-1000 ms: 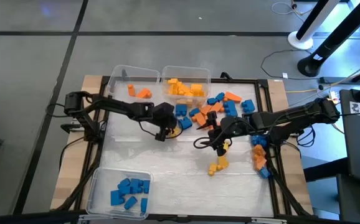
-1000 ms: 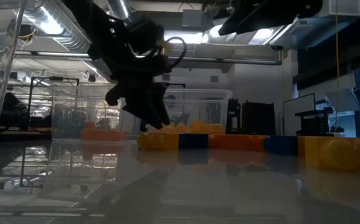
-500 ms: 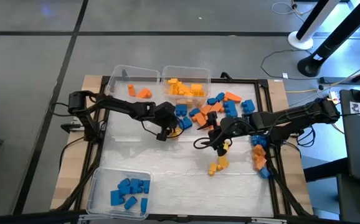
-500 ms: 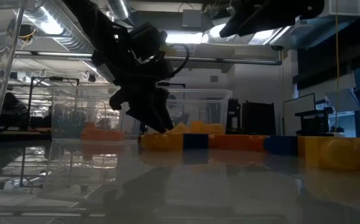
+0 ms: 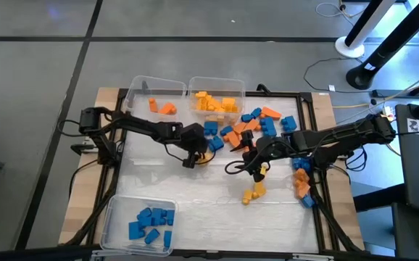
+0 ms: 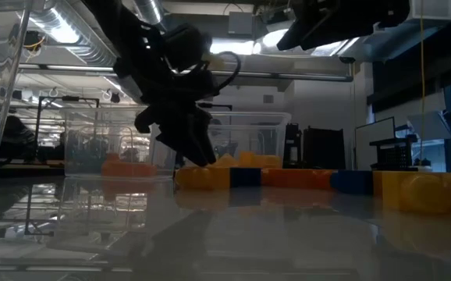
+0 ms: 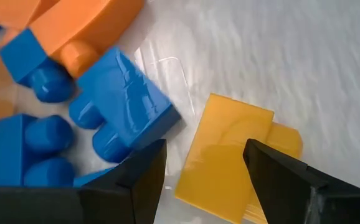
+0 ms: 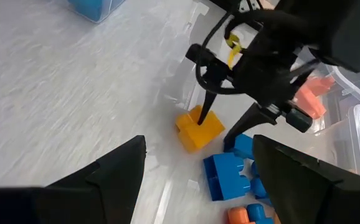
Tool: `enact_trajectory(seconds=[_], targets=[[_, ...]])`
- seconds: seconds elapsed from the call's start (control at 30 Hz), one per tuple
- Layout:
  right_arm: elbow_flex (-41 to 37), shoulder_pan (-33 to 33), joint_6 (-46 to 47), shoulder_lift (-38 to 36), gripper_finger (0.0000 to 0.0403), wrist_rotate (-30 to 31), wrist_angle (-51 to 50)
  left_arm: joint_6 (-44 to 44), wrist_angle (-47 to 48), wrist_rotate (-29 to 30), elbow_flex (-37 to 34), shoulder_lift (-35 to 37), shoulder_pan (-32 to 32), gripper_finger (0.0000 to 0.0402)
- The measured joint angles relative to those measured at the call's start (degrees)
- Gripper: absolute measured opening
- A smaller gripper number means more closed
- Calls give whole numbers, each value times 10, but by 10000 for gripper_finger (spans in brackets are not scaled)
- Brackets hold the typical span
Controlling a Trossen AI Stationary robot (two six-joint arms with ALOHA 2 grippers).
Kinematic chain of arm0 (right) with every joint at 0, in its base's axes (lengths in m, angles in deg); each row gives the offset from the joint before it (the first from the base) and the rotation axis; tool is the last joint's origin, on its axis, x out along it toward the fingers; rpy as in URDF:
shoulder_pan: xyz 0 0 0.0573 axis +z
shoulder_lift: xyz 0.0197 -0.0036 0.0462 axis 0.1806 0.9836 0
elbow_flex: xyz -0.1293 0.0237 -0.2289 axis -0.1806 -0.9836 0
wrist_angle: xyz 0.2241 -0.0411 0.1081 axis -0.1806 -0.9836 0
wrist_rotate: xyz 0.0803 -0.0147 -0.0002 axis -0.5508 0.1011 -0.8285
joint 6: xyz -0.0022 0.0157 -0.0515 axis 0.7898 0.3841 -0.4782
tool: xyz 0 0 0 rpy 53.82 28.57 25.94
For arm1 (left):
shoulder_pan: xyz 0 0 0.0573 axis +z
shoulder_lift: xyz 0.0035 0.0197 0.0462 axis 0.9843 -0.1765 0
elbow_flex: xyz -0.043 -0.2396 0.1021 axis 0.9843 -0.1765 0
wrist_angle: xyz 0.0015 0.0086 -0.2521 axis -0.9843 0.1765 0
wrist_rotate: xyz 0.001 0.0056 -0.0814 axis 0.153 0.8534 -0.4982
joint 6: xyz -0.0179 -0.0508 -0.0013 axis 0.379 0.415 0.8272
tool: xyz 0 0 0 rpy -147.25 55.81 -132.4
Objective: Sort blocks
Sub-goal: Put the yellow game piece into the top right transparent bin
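— Where's the left gripper [image 5: 197,155] right now?

— Down at the table's middle, at the near-left edge of the loose pile of blocks [image 5: 256,123]. Its fingers are spread, one on each side of a yellow block [image 7: 225,152] lying flat on the white table top [image 5: 195,203]. Whether they touch it yet, I can't tell. A blue block [image 7: 125,112] sits just left of that yellow one, with orange ones beyond.

— And the right gripper [image 5: 255,168]?

— Held above the table right of centre, fingers wide apart, nothing between them. A couple of yellow blocks [image 5: 251,193] lie just nearer than it.

— The rest of the blocks?

— Loose ones spread along the far side and down the right edge. Orange ones in the far-left bin [image 5: 138,88], yellow ones in the bin beside it [image 5: 238,87], blue ones in the near-left bin [image 5: 110,225].

— Anything you can't make out?

— From table height the left gripper is just a dark shape against the lights, so its fingertips blur into the blocks behind. The right arm is mostly cut off at the top there.
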Motion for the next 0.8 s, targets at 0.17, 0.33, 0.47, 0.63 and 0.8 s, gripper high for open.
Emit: enact_trajectory(seconds=[0.17,0.33,0.47,0.63,0.8], targets=[[0,0,0,0,292,0,-2,3,7,4,-1,13,-9,210],[0,0,0,0,292,1,-7,9,-1,4,-1,22,-12,210],[0,0,0,0,292,1,-11,9,3,3,-1,22,-12,210],[0,0,0,0,292,1,-16,2,3,-10,-1,22,-16,210],[0,0,0,0,292,1,-16,-20,5,-33,0,22,-18,210]])
